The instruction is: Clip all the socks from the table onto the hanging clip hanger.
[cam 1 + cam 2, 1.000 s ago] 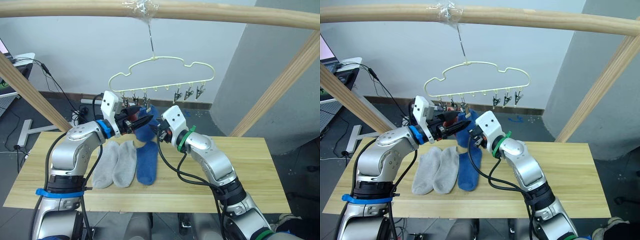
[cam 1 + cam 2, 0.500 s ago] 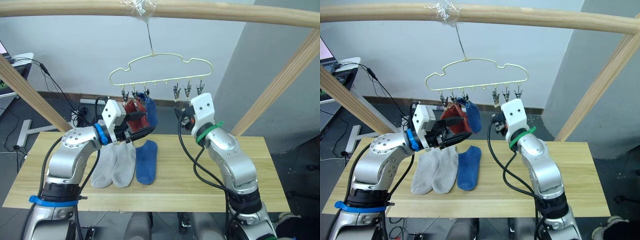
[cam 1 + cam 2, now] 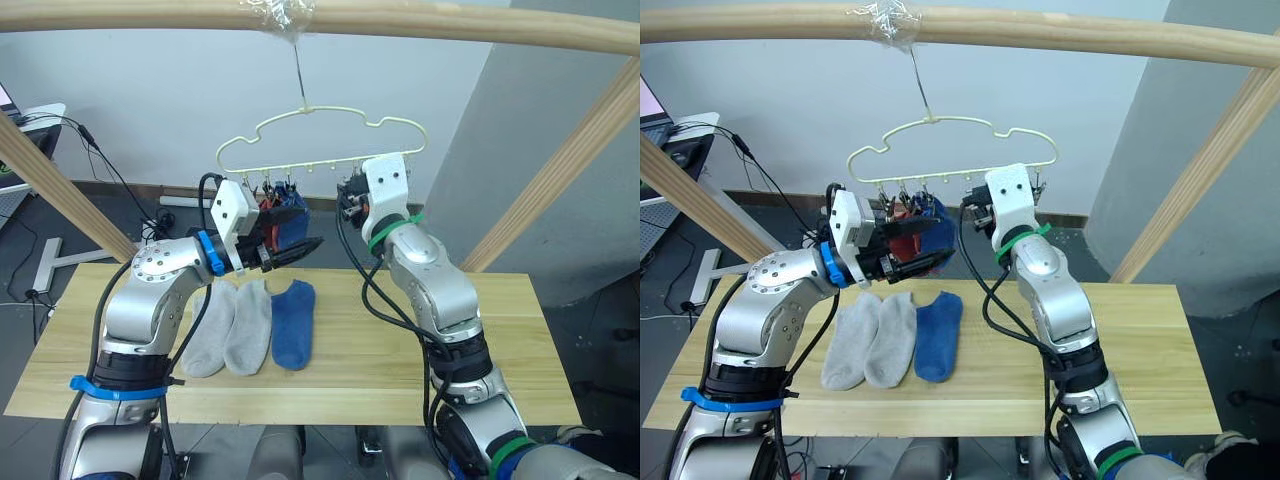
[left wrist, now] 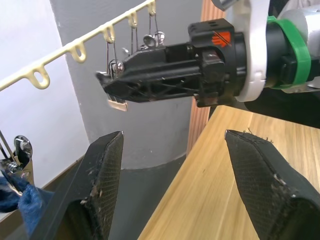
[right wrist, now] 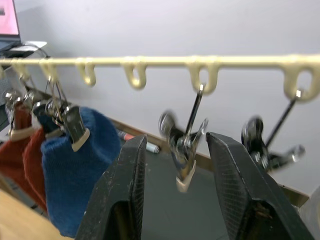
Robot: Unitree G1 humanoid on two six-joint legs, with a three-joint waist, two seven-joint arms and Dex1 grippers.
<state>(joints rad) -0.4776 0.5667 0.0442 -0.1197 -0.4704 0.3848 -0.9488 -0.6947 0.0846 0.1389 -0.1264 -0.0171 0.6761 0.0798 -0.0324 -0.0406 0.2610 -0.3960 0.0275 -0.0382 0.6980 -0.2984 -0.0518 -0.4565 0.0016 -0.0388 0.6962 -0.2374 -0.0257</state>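
Three socks [image 3: 250, 325], two grey and one blue, are lying side by side on the plank surface [image 3: 520, 340]. The clip hanger [image 3: 320, 150] is dangling from a wooden pole [image 3: 450, 25], already holding red and blue ones. The right tool [image 5: 175, 165] is sitting spread around an empty clip [image 5: 186, 150]; the left tool [image 4: 180, 185] is gaping wide, holding nothing.

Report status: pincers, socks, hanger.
Both pincers open, right pincer around a free clip. Three socks clipped on hanger, three on table. Nothing in the way.
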